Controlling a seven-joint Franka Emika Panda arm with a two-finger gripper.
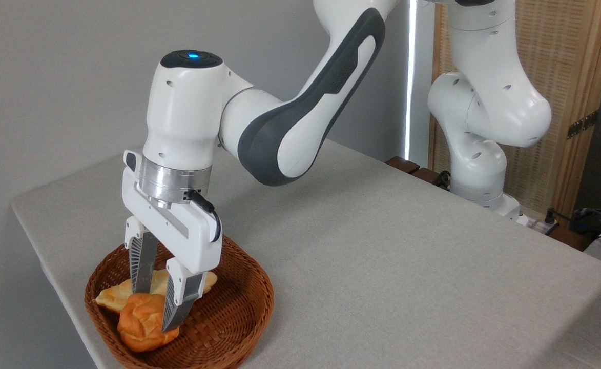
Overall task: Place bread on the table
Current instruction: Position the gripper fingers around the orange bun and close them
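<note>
Orange-golden bread (144,320) between open fingers of hand (152,302), low inside wicker basket (239,307); slip risked if lobed top is gripped off-centre; pale loaf (113,297) behind may be dragged; surface (382,256) not yet reached.

The gripper (152,302) is covering part of the orange bun (144,320), so where its fingers are touching the bun is hard to tell. The bun and the gripper are hiding the middle of the pale loaf (113,296). The bottom edge is cutting off the wicker basket (228,318), and the top edge is cutting off the robot arm (484,77).
</note>
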